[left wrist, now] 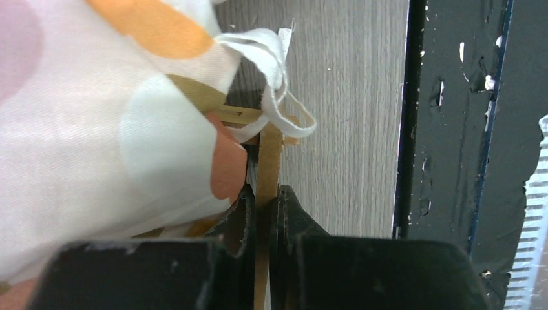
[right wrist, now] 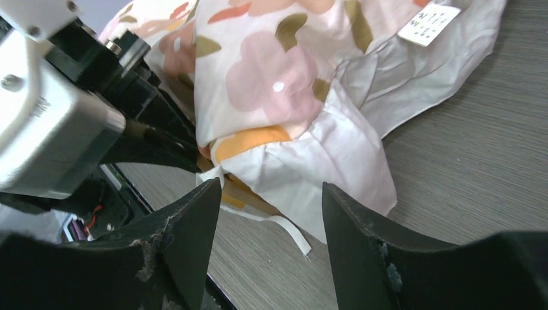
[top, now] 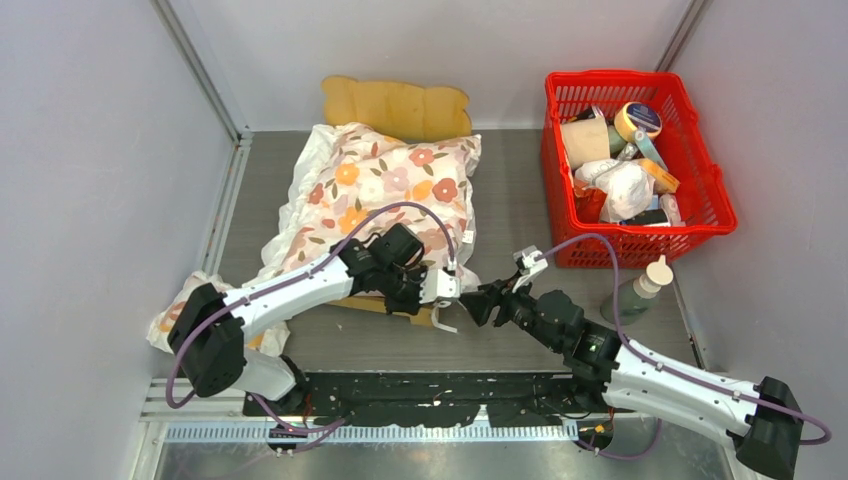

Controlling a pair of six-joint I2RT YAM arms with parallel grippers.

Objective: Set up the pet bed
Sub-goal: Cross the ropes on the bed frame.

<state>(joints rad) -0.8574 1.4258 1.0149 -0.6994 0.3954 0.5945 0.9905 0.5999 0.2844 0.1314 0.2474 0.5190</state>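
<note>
Far left, the floral cushion [top: 375, 195] sprawls across the pet bed [top: 397, 108]. Only the scalloped headboard shows at the back of the table [top: 560, 330], plus a sliver of frame near the arms. Moving in, the left gripper [left wrist: 263, 197] is pinched tight on a thin light-wood rail [left wrist: 269, 158] at the bed's near edge, with the cushion's white tie [left wrist: 279, 87] dangling just above.

To its right, the right gripper [right wrist: 270, 194] hangs with its jaws wide and nothing between them, facing the cushion's loose near corner. The red basket [top: 640, 85] sits well off to the right.

The good play looks to be for the left to hold the frame firmly as an anchor while the right takes fabric only, not the rail. It can then draw the cushion square without dragging the bed.
</note>
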